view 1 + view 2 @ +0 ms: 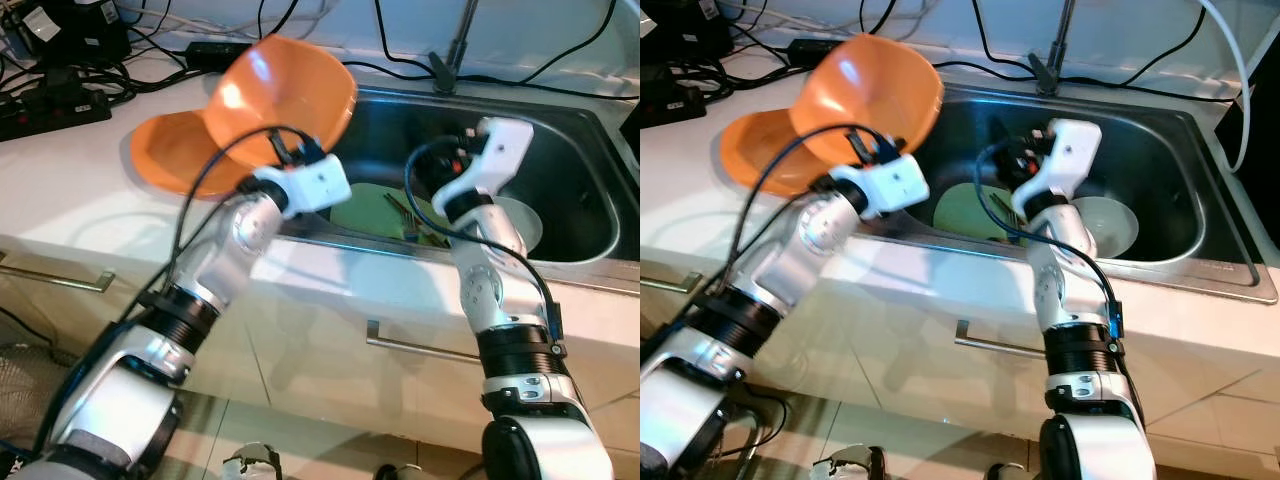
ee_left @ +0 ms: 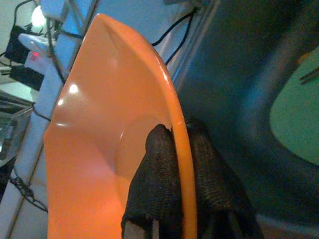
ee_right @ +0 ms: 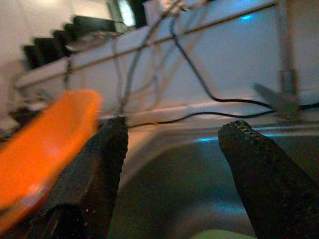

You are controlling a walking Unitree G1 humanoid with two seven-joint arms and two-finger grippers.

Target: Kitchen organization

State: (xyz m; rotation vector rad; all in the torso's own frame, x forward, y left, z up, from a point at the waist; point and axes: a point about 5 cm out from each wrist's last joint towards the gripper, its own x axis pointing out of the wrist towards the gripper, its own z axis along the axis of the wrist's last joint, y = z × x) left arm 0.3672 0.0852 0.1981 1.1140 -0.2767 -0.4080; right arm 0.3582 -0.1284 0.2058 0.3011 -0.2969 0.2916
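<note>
Orange bowl (image 1: 285, 90) in L hand (image 2: 175, 149)

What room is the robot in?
Most likely a kitchen. There is a steel sink set into a white counter, with a green plate and a white bowl lying in it. The left end effector is holding up an orange bowl.

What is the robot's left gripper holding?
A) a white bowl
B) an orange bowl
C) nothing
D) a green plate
B: the left gripper pinches the rim of the orange bowl, lifted by the sink's left edge.
</note>
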